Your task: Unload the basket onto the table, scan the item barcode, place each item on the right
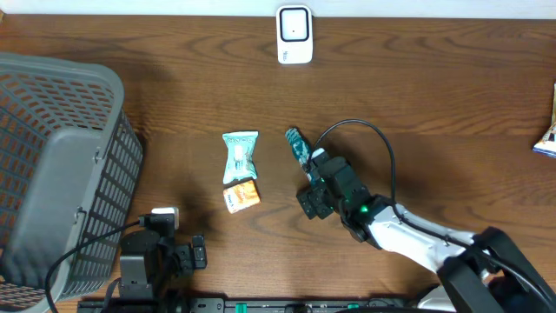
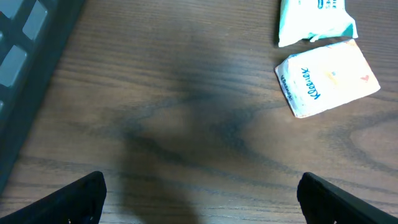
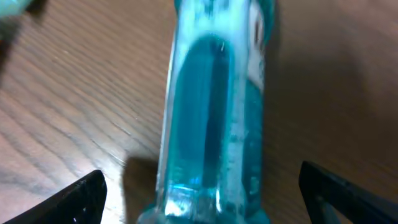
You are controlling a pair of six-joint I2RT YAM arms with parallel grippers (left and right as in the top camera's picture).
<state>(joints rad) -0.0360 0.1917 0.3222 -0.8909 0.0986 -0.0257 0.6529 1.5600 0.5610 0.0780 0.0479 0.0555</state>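
Note:
A clear teal bottle (image 1: 298, 146) lies on the wooden table right of centre. In the right wrist view the bottle (image 3: 214, 106) runs lengthwise between the two fingertips, with a gap of table showing on each side. My right gripper (image 1: 312, 170) is open around the bottle's near end, and its jaws (image 3: 205, 199) stand wide apart. The white barcode scanner (image 1: 294, 35) stands at the table's far edge. My left gripper (image 1: 193, 254) rests near the front edge, open (image 2: 202, 202) and empty over bare wood.
A teal-and-white packet (image 1: 240, 155) and an orange-white Kleenex pack (image 1: 242, 196) lie left of the bottle; the left wrist view shows the Kleenex pack (image 2: 326, 78) too. A grey mesh basket (image 1: 52, 165) fills the left side. Another package (image 1: 547, 135) pokes in at the right edge.

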